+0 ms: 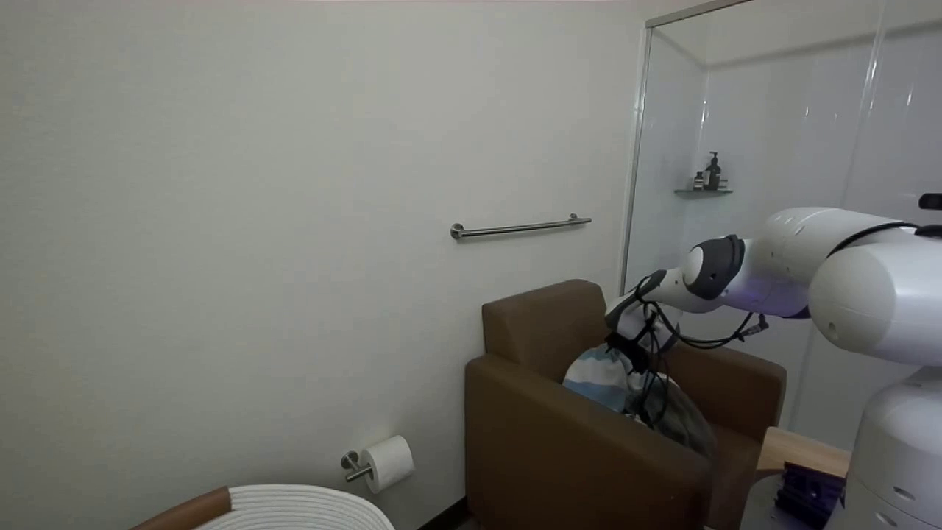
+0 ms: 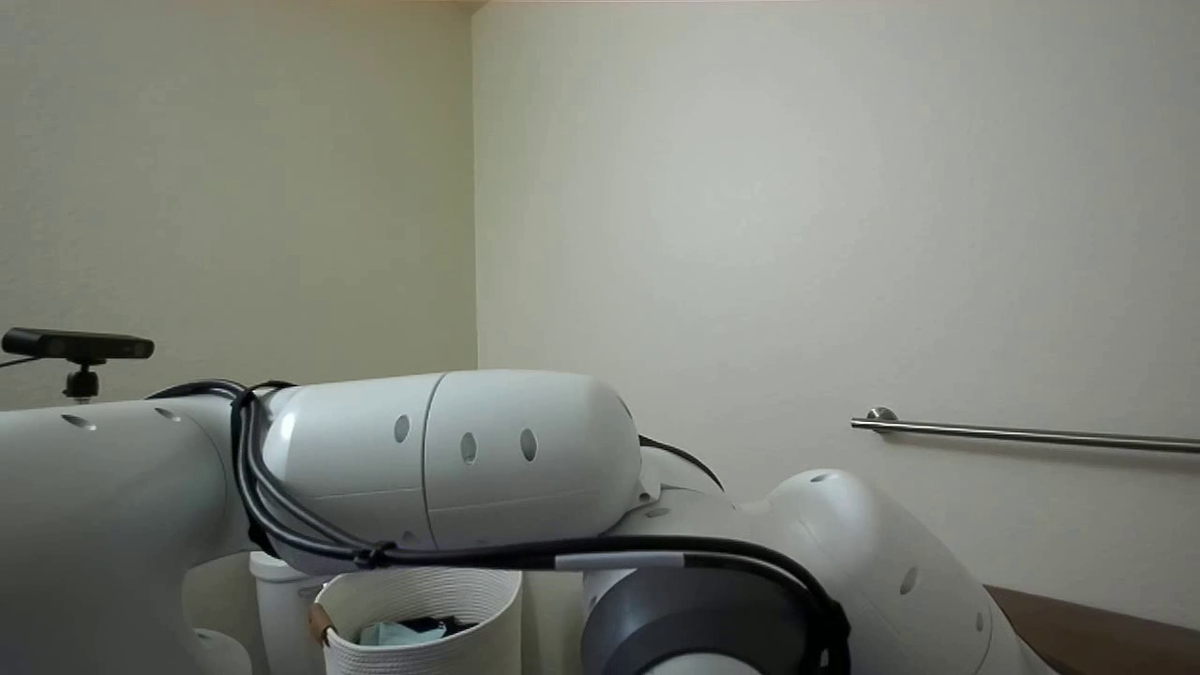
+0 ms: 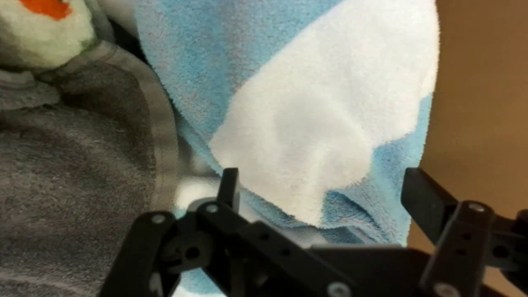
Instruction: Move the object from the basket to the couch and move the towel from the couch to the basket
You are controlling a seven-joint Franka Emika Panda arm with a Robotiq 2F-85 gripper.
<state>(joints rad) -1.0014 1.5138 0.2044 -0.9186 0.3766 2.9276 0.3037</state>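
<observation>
Where the wall (image 1: 257, 221) stands: pale and flat, along the left and far side of the scene.
Shower enclosure (image 1: 795, 140): white and glossy, far right.
My arm (image 1: 787, 265): extends from the right, bent down at the wrist (image 1: 633, 316).
Couch (image 1: 559, 456): brown, with a tall backrest (image 1: 544, 324), on the right, beneath my wrist.
Basket (image 2: 502, 637): pale coiled rope with a brown handle (image 2: 322, 623), partly visible in both exterior views, near left and apart from the couch.
Towel (image 3: 321, 103): blue and white, rumpled, on the couch behind its near armrest (image 1: 589, 430).
Grey cloth (image 3: 82, 165): also on the couch, just beside the towel, on its left in the wrist view.
Metal bar (image 1: 522, 229): fixed to the wall, above the couch's backrest.
My gripper (image 3: 321, 187): points down at the towel, jaws spread wide; the fingers (image 3: 425, 202) stand well apart with blue and white folds showing in the gap, and whether either one touches the fabric, I cannot tell.
Pale blue cloth (image 2: 401, 635): inside the basket, against something dark (image 2: 441, 622); which object the task means, I cannot tell.
Toilet roll (image 1: 390, 464): white, on a wall holder (image 1: 349, 461), between the basket and the couch.
White piece (image 3: 45, 45): marked with orange, beside the grey cloth, at the far left of the wrist view.
Dark bottles (image 1: 712, 177): upright on a small corner shelf (image 1: 703, 193) in the shower enclosure.
</observation>
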